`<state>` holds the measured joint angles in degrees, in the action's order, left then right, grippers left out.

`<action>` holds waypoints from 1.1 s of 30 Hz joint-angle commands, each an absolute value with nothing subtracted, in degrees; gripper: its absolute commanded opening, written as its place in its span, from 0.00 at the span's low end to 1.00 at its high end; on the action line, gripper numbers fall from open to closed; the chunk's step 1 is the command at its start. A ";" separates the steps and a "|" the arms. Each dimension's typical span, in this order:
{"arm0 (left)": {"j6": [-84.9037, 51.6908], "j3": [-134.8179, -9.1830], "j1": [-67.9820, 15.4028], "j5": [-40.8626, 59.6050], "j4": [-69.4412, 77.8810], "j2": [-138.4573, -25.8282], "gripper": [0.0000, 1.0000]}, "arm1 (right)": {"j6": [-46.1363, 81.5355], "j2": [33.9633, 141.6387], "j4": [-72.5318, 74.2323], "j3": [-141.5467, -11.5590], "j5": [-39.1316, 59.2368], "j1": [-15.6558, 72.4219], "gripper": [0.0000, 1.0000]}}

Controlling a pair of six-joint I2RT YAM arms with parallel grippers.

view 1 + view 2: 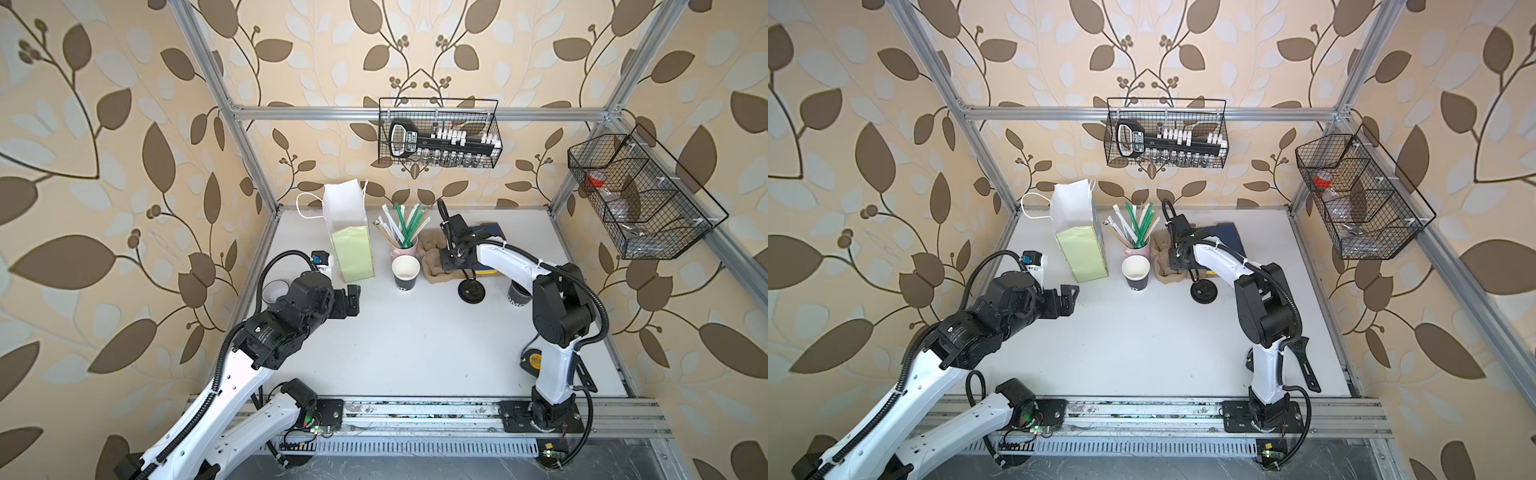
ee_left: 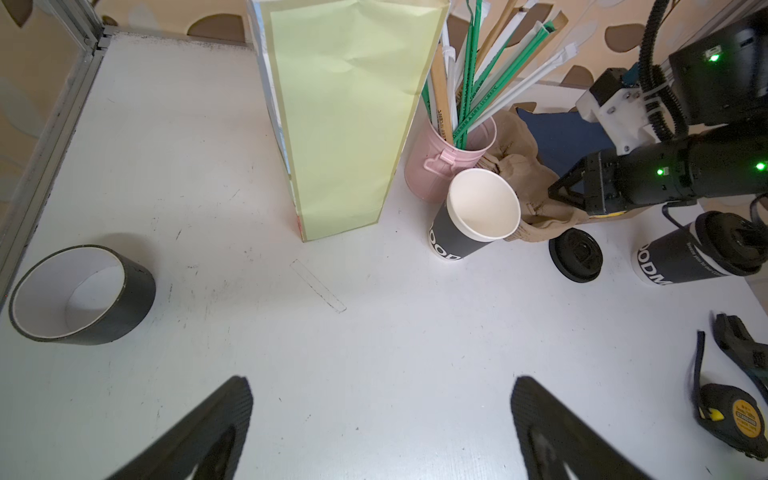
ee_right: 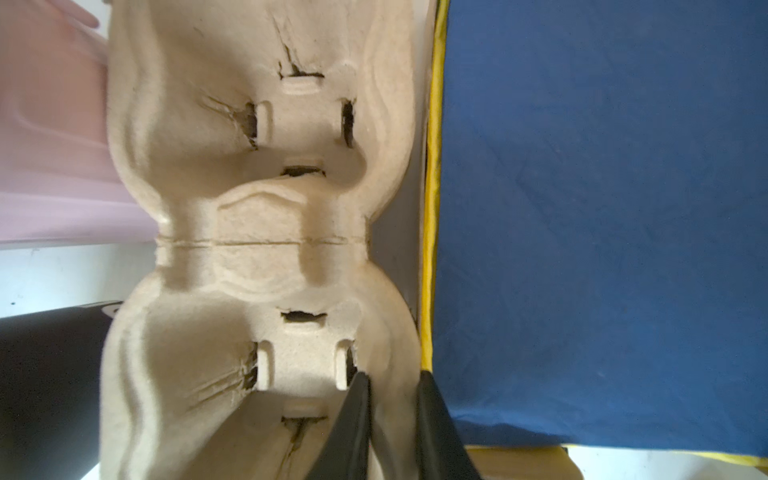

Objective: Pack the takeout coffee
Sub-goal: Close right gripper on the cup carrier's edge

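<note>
Behind R arm (image 1: 557, 299): 2nd takeout coffee (image 1: 517, 299) half-hidden, prob. lidded

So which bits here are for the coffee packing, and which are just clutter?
Job:
open black paper cup; lidded black paper cup; loose flat black plastic lid; brown moulded-pulp cup carrier, held by right hand; pale green paper bag; maybe pink cup of straws.

Lying about:
black tape roll; yellow-and-black tape measure; black wrench; blue flat pad.
</note>
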<state>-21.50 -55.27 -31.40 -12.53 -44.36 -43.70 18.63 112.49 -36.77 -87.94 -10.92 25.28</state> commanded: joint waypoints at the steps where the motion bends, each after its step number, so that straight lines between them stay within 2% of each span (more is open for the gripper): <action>1: -20.92 -55.14 -30.69 -13.01 -42.80 -43.77 0.99 | 18.64 110.60 -36.03 -89.17 -10.67 25.32 0.19; 6: -20.79 -55.16 -30.68 -12.84 -42.71 -43.77 0.99 | 18.51 110.90 -35.61 -88.33 -10.49 25.31 0.25; 14: -20.81 -55.18 -30.69 -12.83 -42.71 -43.86 0.99 | 18.51 111.00 -35.46 -87.76 -10.68 25.66 0.25; 18: -20.83 -55.17 -30.76 -12.66 -42.67 -44.02 0.99 | 18.84 111.73 -36.03 -87.79 -11.18 25.58 0.32; 33: -20.79 -55.19 -30.76 -12.39 -42.63 -44.29 0.99 | 19.16 114.68 -36.87 -88.68 -11.15 25.52 0.28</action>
